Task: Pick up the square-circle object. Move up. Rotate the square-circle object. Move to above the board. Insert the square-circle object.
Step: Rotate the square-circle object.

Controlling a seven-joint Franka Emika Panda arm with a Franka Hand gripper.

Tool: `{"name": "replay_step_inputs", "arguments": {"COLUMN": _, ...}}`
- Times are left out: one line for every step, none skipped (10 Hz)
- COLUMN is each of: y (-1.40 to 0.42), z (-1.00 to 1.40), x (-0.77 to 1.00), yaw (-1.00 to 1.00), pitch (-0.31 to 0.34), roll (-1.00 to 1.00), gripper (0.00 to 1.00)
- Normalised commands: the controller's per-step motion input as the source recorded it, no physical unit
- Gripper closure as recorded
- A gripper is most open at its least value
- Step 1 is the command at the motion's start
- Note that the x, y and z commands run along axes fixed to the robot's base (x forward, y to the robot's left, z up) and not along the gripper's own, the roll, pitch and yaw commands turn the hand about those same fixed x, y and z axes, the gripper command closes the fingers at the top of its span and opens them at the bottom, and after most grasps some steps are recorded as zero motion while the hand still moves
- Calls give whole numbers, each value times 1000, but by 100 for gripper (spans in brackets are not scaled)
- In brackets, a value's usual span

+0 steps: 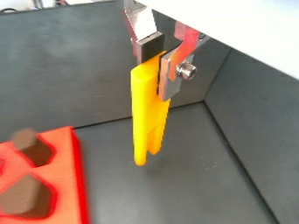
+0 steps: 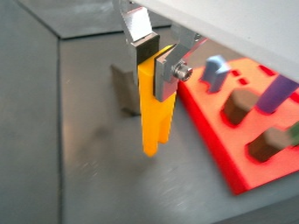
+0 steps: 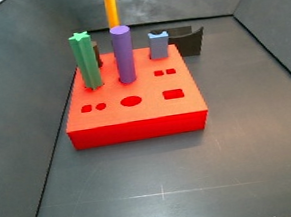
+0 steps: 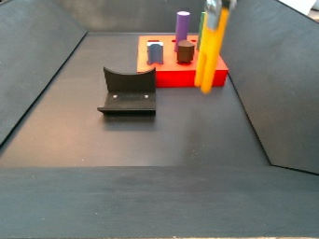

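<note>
The square-circle object (image 1: 147, 114) is a tall orange-yellow peg hanging upright with its split two-legged end down, clear of the dark floor. My gripper (image 1: 160, 59) is shut on its upper end, with silver fingers (image 2: 142, 44) on either side of the peg (image 2: 153, 105). In both side views the peg (image 4: 212, 51) hangs in the air beside the board (image 3: 136, 122), not over it; in the first, only its shaft (image 3: 111, 4) shows past the board's far edge. The gripper (image 4: 219, 7) barely shows at the frame's top. The board (image 2: 239, 157) is a flat red block with shaped holes.
On the board stand a green star-topped peg (image 3: 86, 60), a purple round peg (image 3: 123, 53) and a short blue piece (image 3: 159, 45). The dark fixture (image 4: 127, 91) stands on the floor near the board. Grey walls (image 4: 256, 84) enclose the floor.
</note>
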Motion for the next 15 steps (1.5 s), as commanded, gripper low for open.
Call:
{"name": "replay_step_inputs", "arguments": {"y": -818, "z": 479, "x": 87, "yaw": 30, "pitch": 52, "roll": 2, "gripper": 100}}
{"name": "replay_step_inputs", "arguments": {"y": -518, "z": 275, "x": 59, "yaw": 33, "pitch": 72, "roll": -7, "gripper": 100}}
{"name": "replay_step_inputs", "arguments": {"y": -369, "z": 170, "x": 53, "yaw": 33, "pitch": 79, "roll": -12, "gripper": 100}}
{"name": "replay_step_inputs", "arguments": {"y": 0, "z": 0, "x": 0, "yaw": -593, "pitch": -18, "roll": -2, "gripper": 100}}
{"name": "replay_step_inputs", "arguments": {"y": 49, "z": 0, "x": -5, "yaw": -596, "pitch": -19, "roll": -6, "gripper": 100}}
{"name": "replay_step_inputs", "arguments": {"y": 42, "z": 0, "x": -5, "yaw": -359, "pitch": -19, "roll": -7, "gripper": 100}}
{"name": "replay_step_inputs", "arguments": {"y": 34, "z": 0, "x": -4, "yaw": -253, "pitch": -19, "roll": -7, "gripper": 100}}
{"name": "replay_step_inputs", "arguments": {"y": -77, "z": 0, "x": 46, "yaw": -1000, "pitch": -16, "roll": -5, "gripper": 100}}
{"name": "replay_step_inputs", "arguments": {"y": -71, "z": -1, "x": 42, "yaw": -955, "pitch": -14, "roll": -9, "gripper": 100}}
{"name": "replay_step_inputs", "arguments": {"y": -40, "z": -2, "x": 36, "yaw": -696, "pitch": -12, "roll": -11, "gripper": 100}}
{"name": "replay_step_inputs", "arguments": {"y": -24, "z": -3, "x": 33, "yaw": -534, "pitch": -10, "roll": -12, "gripper": 100}}
{"name": "replay_step_inputs", "arguments": {"y": -17, "z": -3, "x": 31, "yaw": -297, "pitch": -9, "roll": -13, "gripper": 100}}
{"name": "replay_step_inputs", "arguments": {"y": 0, "z": 0, "x": 0, "yaw": -596, "pitch": -8, "roll": -14, "gripper": 100}}
{"name": "replay_step_inputs", "arguments": {"y": 7, "z": 0, "x": -1, "yaw": -501, "pitch": -8, "roll": -14, "gripper": 100}}
{"name": "replay_step_inputs", "arguments": {"y": 7, "z": 0, "x": -1, "yaw": -355, "pitch": -8, "roll": -14, "gripper": 100}}
